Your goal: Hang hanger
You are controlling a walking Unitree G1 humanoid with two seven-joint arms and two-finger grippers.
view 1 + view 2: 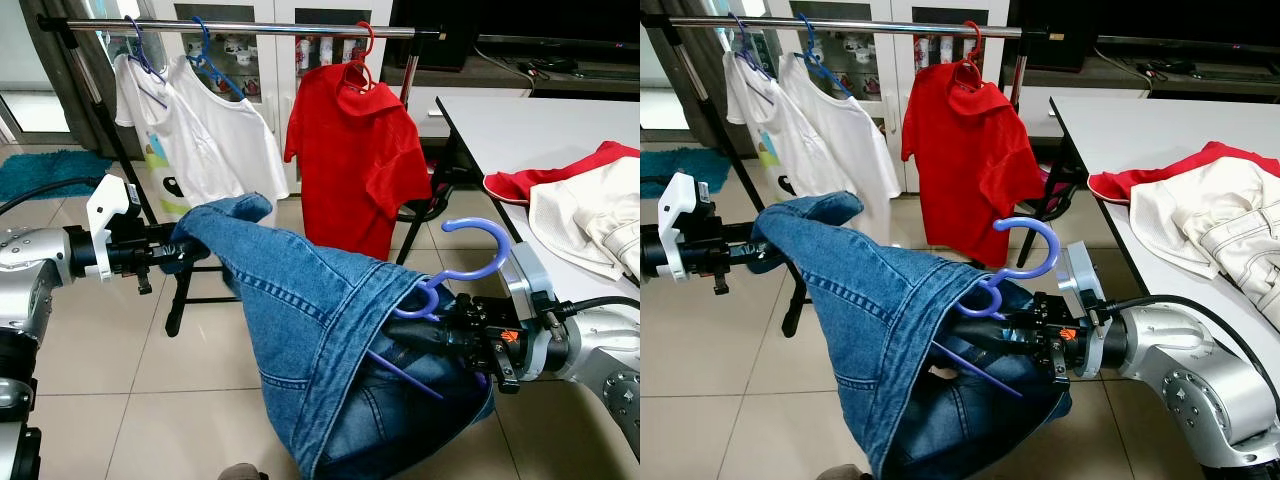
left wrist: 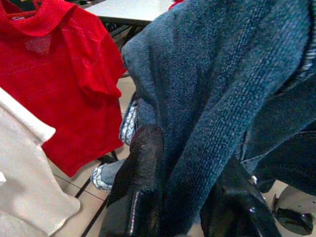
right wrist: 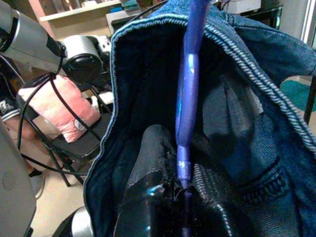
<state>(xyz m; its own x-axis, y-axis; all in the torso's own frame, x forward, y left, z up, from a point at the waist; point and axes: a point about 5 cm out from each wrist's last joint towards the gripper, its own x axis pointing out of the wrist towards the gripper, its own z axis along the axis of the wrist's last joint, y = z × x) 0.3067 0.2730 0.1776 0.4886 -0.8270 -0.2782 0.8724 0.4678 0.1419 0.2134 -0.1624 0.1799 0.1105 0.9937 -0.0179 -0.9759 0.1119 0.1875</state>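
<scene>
Purple hanger [image 1: 455,262] sits inside blue denim garment [image 1: 320,330], hook poking up, held in front of clothes rack [image 1: 250,27]. Right gripper [image 1: 425,335] clenched on hanger's neck; left gripper [image 1: 165,252] pinches garment's upper end. Red shirt [image 1: 355,160] and white shirts [image 1: 205,135] hang behind; table [image 1: 530,125] at right.

White rectangular table [image 1: 530,125] carries 2 crumpled garments at its left edge: a red cloth one [image 1: 560,178], a cream one [image 1: 590,222] overlapping it.

Hanger [image 1: 455,262] inside garment [image 1: 320,330], before rack [image 1: 240,28].
</scene>
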